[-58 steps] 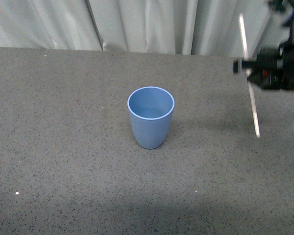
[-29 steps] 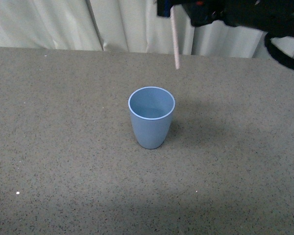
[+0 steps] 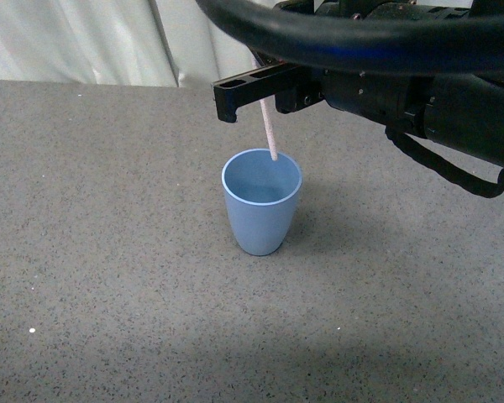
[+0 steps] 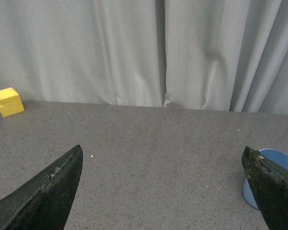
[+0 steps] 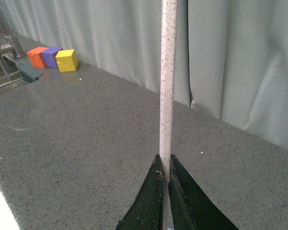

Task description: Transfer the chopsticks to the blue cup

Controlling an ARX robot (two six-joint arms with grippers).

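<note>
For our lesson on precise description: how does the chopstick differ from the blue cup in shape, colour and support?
Shape: the chopstick is long and very thin; the blue cup is a wide tumbler tapering to its base.
Colour: the chopstick is pale and speckled; the cup is plain light blue.
Support: the chopstick is held by the right claw; the cup stands on the table.
Both are roughly upright.

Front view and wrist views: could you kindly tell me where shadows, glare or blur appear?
Front view: a soft shadow lies on the table right of the blue cup, a darker band along the bottom edge. Left wrist view: even light, jaws in dark silhouette. Right wrist view: the chopstick sharp, glare whitening one table corner.
</note>
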